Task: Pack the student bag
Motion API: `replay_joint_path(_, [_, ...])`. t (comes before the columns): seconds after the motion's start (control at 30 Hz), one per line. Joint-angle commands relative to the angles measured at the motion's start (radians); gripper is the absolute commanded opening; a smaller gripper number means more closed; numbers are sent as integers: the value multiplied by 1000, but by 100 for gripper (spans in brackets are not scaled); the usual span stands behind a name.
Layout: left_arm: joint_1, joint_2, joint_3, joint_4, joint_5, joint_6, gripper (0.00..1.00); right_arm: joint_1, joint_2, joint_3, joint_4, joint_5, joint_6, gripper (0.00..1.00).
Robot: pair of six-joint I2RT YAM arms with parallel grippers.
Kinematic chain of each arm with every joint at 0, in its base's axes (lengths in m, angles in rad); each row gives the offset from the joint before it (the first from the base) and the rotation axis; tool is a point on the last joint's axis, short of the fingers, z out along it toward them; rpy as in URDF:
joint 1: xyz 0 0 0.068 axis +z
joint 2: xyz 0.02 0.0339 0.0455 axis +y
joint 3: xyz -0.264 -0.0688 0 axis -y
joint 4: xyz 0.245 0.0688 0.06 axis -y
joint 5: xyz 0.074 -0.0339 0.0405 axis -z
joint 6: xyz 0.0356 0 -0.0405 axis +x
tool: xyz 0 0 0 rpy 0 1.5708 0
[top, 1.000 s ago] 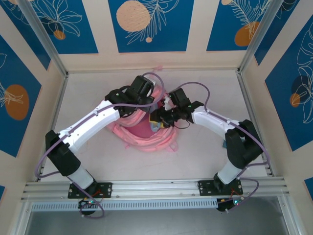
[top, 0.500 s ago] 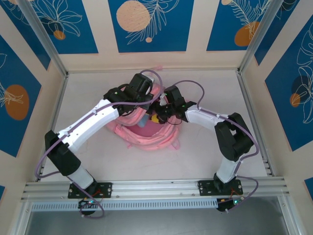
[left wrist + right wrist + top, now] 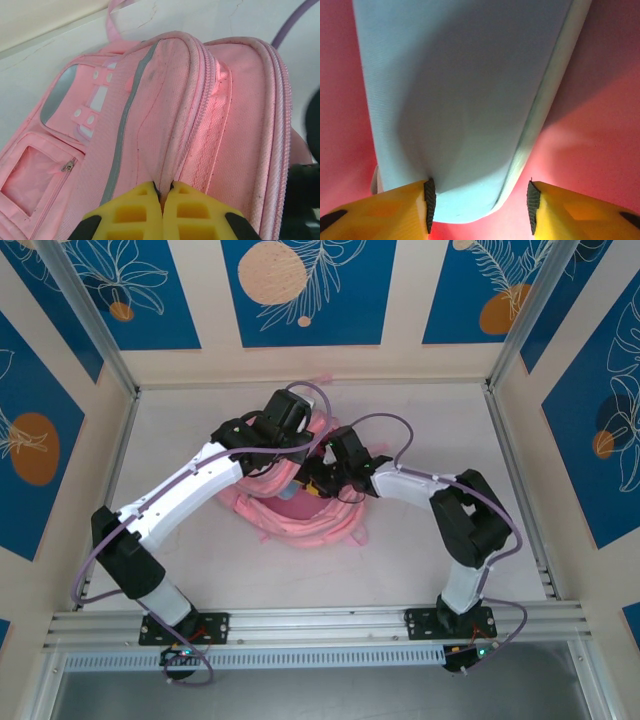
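no text, label, brand or number could be read anywhere; the white patches (image 3: 97, 97) on the student bag (image 3: 200, 125) were plain shapes.

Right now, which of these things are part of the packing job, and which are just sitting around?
Part of the job: large soft pink fabric backpack; small light-blue soft pencil case, inside the backpack between the right jaws; left jaws, shut on the backpack's fabric.
Just there: blue wall panels with flower drawings; silver metal rail along the near edge.
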Motion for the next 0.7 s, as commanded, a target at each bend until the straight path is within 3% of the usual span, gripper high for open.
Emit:
replay_joint_path(0.0, [9, -46, 46, 112, 13, -15, 0, 5, 63, 70, 13, 54, 19, 52])
replay_joint_path(0.23, [17, -31, 47, 106, 29, -24, 0, -14, 101, 93, 78, 0, 30, 46])
replay_joint_path(0.43, [24, -16, 40, 123, 78, -35, 0, -47, -143, -124, 95, -5, -2, 56])
replay_joint_path(0.67, [25, 61, 58, 167, 258, -55, 0, -120, -450, -349, -168, 163, 4, 62])
